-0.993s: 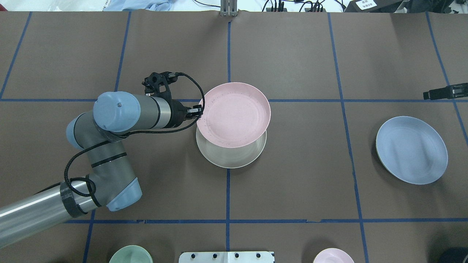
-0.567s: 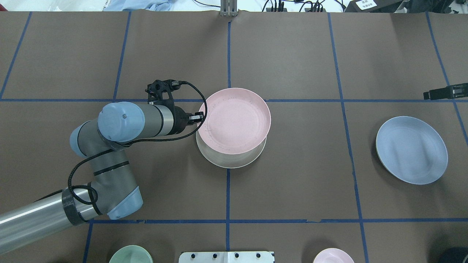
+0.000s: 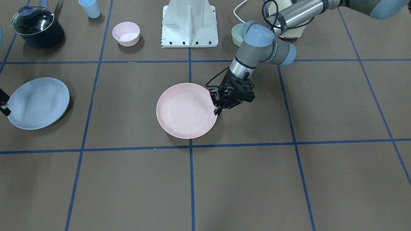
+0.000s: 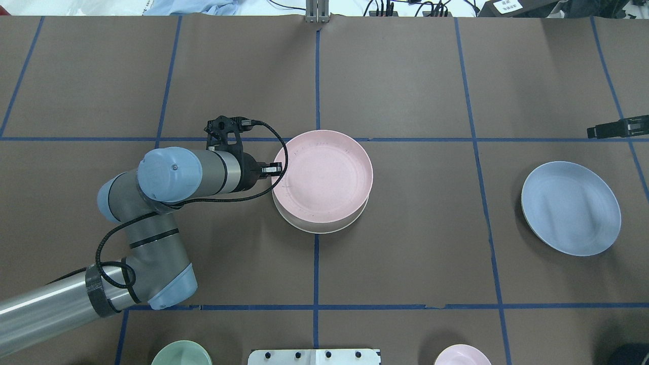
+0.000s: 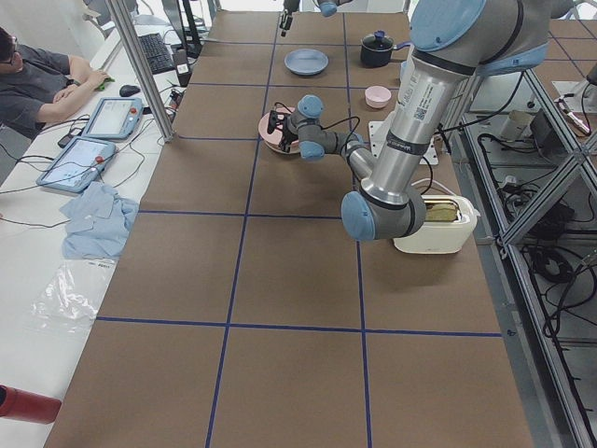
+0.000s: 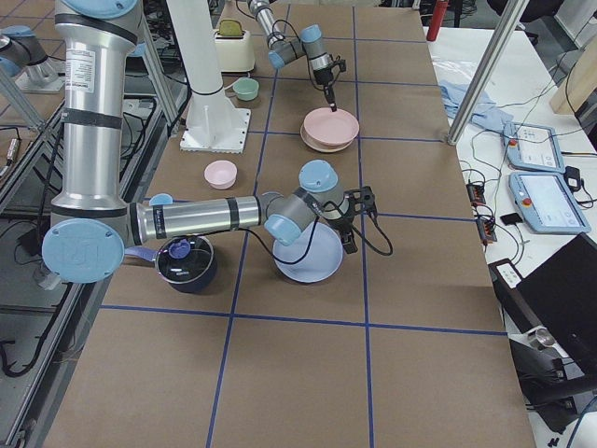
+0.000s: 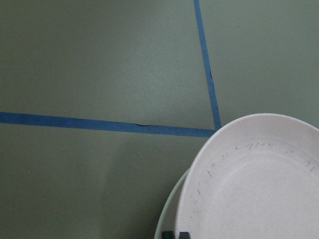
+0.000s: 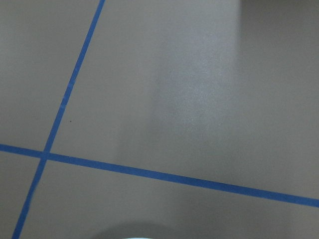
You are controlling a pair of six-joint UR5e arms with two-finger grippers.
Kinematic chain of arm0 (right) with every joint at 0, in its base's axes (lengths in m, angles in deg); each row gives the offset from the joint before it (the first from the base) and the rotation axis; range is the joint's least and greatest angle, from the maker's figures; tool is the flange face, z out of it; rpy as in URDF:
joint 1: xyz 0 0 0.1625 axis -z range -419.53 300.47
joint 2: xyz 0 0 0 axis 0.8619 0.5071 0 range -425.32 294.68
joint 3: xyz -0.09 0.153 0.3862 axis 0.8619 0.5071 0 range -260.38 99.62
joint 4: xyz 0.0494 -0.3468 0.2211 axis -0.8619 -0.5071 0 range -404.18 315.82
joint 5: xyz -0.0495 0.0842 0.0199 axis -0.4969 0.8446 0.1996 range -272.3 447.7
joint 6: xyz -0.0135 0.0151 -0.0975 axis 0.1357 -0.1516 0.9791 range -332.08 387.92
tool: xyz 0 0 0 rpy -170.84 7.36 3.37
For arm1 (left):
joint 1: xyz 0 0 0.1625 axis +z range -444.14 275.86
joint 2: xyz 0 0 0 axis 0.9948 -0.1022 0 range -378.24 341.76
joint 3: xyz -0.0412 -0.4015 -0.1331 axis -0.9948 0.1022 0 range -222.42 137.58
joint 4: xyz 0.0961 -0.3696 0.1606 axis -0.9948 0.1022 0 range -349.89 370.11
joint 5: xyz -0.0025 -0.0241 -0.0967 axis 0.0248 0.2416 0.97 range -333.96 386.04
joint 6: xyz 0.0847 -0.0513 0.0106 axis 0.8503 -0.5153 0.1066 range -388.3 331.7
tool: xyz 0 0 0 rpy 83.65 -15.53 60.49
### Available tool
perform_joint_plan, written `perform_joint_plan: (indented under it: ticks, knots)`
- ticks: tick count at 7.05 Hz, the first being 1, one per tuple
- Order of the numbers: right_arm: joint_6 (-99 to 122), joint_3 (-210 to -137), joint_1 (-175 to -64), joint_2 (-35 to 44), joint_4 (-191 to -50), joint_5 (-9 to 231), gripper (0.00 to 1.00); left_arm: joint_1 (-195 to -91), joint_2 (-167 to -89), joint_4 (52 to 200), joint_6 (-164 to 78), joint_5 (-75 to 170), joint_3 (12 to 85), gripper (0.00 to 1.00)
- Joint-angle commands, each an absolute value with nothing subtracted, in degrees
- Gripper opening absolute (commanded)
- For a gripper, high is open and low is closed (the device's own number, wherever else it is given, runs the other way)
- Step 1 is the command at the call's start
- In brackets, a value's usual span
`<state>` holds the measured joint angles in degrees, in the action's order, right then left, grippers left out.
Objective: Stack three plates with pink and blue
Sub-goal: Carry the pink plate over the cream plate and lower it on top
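Observation:
My left gripper is shut on the left rim of the pink plate. It holds the plate almost level, just above the cream plate, which shows only as a thin crescent on the near side. The left wrist view shows the pink plate over the cream rim. In the front view the pink plate hides the cream one. The blue plate lies alone at the right. My right gripper stands at its far edge, fingers apart, holding nothing.
A small pink bowl and a small green bowl sit beside the robot base. A dark lidded pot and a light blue cup stand near the right arm's side. A toaster sits behind the left arm.
My left gripper has carried the pink plate toward the robot and lowered it, so it now covers nearly all of the cream plate. The right arm and blue plate have not moved.

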<state>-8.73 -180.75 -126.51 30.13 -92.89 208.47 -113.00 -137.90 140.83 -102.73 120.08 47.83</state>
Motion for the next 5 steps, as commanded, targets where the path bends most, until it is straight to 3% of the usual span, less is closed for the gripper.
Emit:
perform_joint_plan:
  ticks: [1, 2, 3, 5]
  knots:
    - [-8.7, -180.7, -126.5, 30.1, -92.9, 208.5, 1.0, -112.4, -137.9, 140.8, -102.7, 119.8, 47.7, 0.0]
    - [-8.7, -180.7, -126.5, 30.1, -93.0, 208.5, 1.0, -112.3, -137.6, 140.8, -102.7, 119.8, 47.8, 0.01]
    - [-8.7, -180.7, -126.5, 30.1, -92.9, 208.5, 1.0, -111.9, -137.5, 140.8, -102.7, 119.7, 47.8, 0.12]
    - [-8.7, -180.7, -126.5, 30.1, -93.0, 208.5, 1.0, -111.8, -137.5, 140.8, -102.7, 118.1, 47.9, 1.0]
